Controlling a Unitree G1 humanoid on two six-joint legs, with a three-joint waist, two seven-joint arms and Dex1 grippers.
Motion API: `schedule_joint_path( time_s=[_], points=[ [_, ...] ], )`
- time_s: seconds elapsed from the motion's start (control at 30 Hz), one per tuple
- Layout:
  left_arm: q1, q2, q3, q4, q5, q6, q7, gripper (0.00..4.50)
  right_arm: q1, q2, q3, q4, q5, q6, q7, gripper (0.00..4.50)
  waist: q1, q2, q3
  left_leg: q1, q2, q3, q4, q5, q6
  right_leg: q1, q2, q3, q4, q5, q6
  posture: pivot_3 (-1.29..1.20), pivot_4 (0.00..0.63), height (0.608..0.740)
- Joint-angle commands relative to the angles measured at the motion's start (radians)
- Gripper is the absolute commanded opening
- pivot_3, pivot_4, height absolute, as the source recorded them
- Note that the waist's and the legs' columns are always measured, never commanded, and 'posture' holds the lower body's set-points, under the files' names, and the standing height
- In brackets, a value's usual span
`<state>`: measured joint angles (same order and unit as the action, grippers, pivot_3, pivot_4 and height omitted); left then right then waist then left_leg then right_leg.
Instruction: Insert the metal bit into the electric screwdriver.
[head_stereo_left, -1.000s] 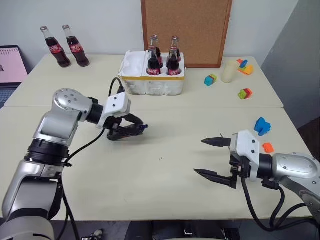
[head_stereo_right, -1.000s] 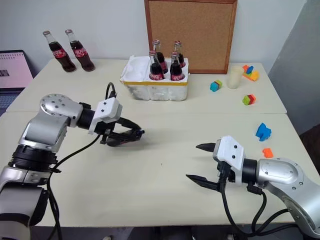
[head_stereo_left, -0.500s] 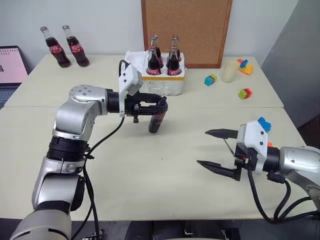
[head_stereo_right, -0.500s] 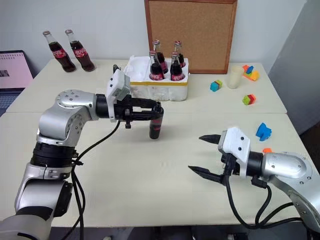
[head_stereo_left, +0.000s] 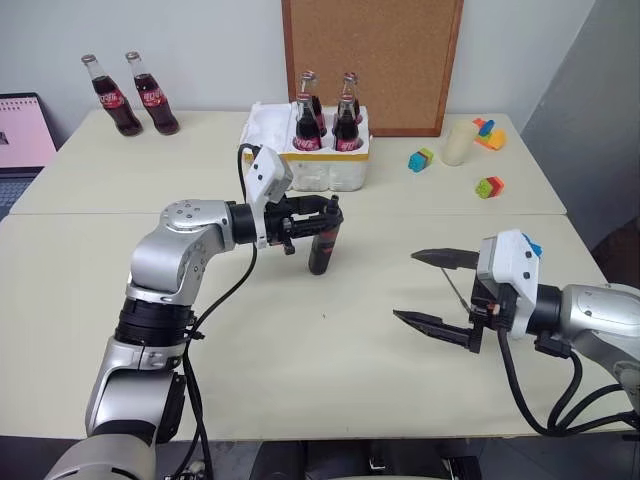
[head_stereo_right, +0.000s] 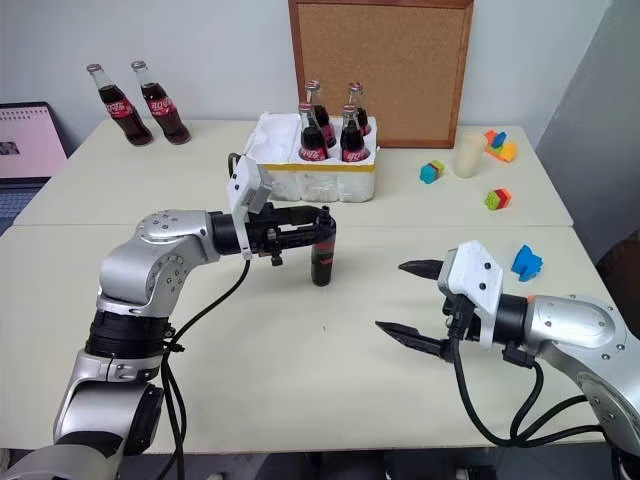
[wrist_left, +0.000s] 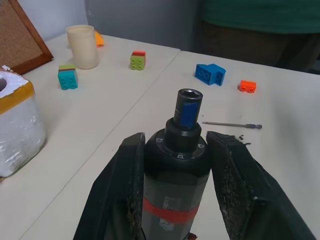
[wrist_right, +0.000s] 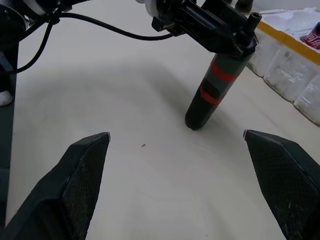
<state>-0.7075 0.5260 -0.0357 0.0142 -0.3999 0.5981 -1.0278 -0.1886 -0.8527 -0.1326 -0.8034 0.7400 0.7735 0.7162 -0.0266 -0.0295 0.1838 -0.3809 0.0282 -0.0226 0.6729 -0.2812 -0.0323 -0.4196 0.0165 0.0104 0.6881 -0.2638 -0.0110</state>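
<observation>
L gripper (head_stereo_left: 322, 212) clamped on screwdriver (head_stereo_left: 320, 248), upright w/ base just above table (head_stereo_left: 250, 330) mid-front. R gripper (head_stereo_left: 432, 290) jaws wide apart, empty. Bit (wrist_left: 231, 124) lies flat on table between R fingers.

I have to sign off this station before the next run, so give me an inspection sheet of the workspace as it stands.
Surface: cream table, seam across the middle.
Job's things: electric screwdriver upright, held near its top, socket end uppermost; metal bit lies flat on the table, untouched.
Clutter: white crate with four cola bottles, two more bottles far left, cup, coloured blocks.
Grippers: left tool shut on the screwdriver; right tool open, hovering, empty.
Cables: black cable loops under the left arm, another hangs under the right.
Surroundings: corkboard on the wall, laptop at far left, a person in green beyond the table.
</observation>
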Motion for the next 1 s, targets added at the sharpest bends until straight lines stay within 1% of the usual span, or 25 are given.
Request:
schedule_joint_path(
  time_s=[0.03, 0.2, 0.6, 1.0],
  points=[
    [0.032, 0.023, 0.017, -0.029, -0.014, -0.012, -0.002, 1.57, -0.024, -0.004, -0.005, -0.014, 0.018, -0.007, -0.003, 4.50, 0.000, 0.000, 0.000, 0.000, 0.000, 0.000, 0.001, 0.000, 0.000, 0.000, 0.000, 0.000, 0.000, 0.000, 0.000, 0.00, 0.150, 0.740],
    [0.062, 0.043, 0.036, -0.036, -0.017, -0.020, 0.020, 1.57, -0.046, 0.006, -0.018, -0.011, 0.041, -0.019, 0.003, 4.50, -0.002, 0.000, 0.000, 0.002, 0.000, 0.000, 0.003, 0.000, 0.000, 0.000, 0.000, 0.000, 0.004, 0.000, 0.000, 0.00, 0.150, 0.740],
    [0.073, -0.020, 0.078, -0.102, -0.075, 0.023, 0.161, 1.57, -0.064, -0.003, -0.007, 0.010, 0.029, -0.038, 0.017, 4.50, -0.001, 0.000, 0.000, 0.002, 0.000, 0.000, 0.004, 0.000, 0.000, 0.001, 0.000, 0.000, 0.007, 0.000, 0.001, 0.00, 0.150, 0.740],
    [0.031, 0.029, 0.087, -0.062, -0.075, -0.002, 0.143, 1.56, -0.067, 0.000, 0.007, 0.018, 0.019, -0.047, 0.014, 4.50, -0.002, 0.000, 0.000, 0.001, 0.000, 0.000, 0.004, 0.000, 0.000, 0.000, 0.000, 0.000, 0.006, 0.000, 0.001, 0.00, 0.150, 0.740]
  ],
)
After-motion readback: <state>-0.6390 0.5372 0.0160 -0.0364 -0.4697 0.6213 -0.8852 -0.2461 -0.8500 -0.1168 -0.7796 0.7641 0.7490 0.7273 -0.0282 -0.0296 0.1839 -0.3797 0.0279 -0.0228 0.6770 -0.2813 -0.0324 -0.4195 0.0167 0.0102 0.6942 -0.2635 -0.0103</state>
